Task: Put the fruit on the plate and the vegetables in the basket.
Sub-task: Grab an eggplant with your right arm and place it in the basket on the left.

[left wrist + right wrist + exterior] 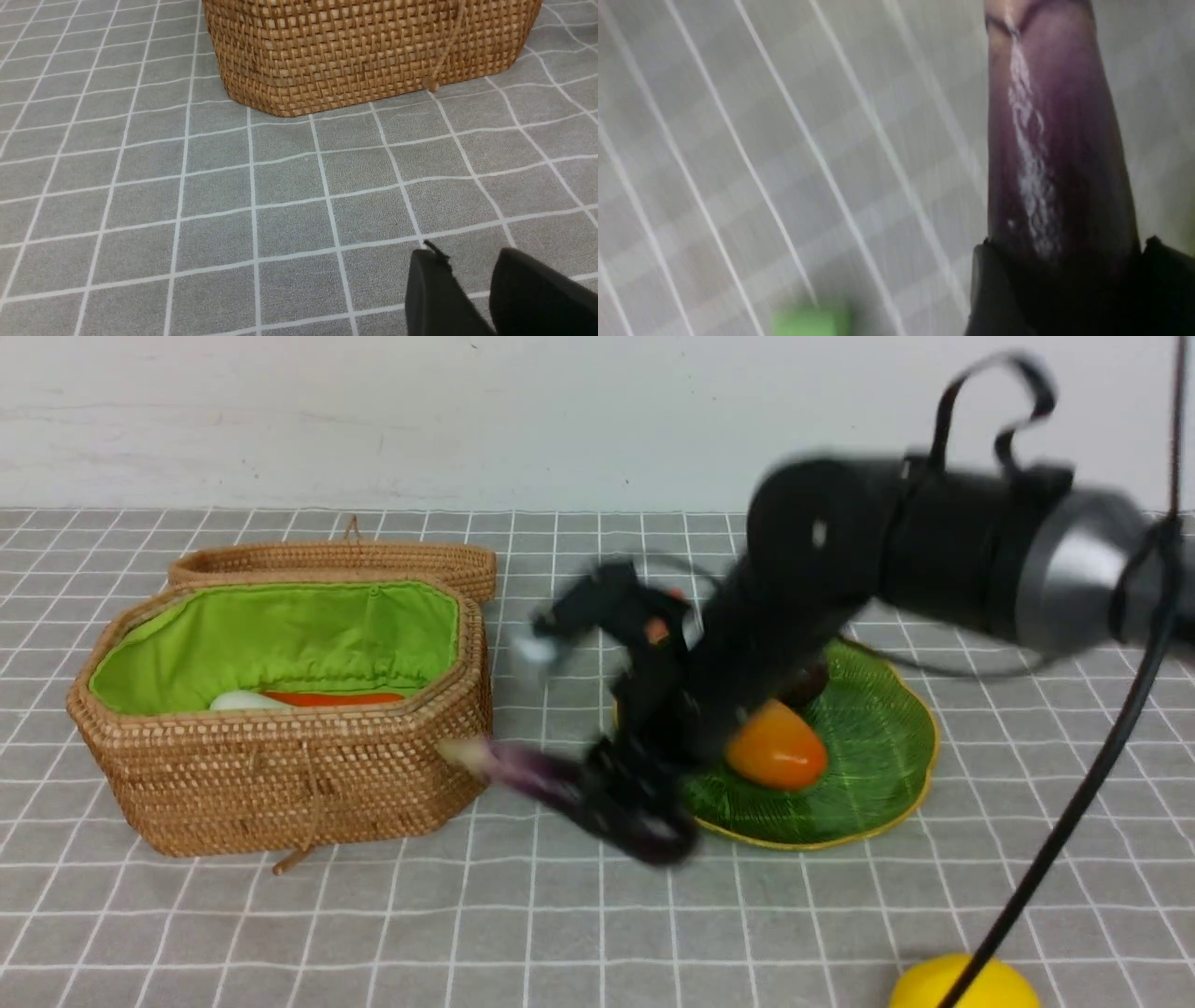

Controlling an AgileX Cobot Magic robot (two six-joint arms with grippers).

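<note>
One vegetable, the eggplant [527,767], was clamped near its thick end in the right end effector [630,803], between plate [878,775] and basket [280,784], its long axis pointing stem-first toward the basket, which lay to the robot's left of the grip.

Veg, 3 pcs: eggplant [532,770] x1, white radish [245,701] x1, red chili [331,697] x1.
Fruit, 3 pcs: mango [777,747] x1, lemon [920,989] x1, dark maroon round one [810,683] x1 (mostly hidden).
Containers: wicker basket [280,784] x1 w/ lid [336,560] x1; green plate [878,747] x1.
Total 9 items incl. lid.
</note>
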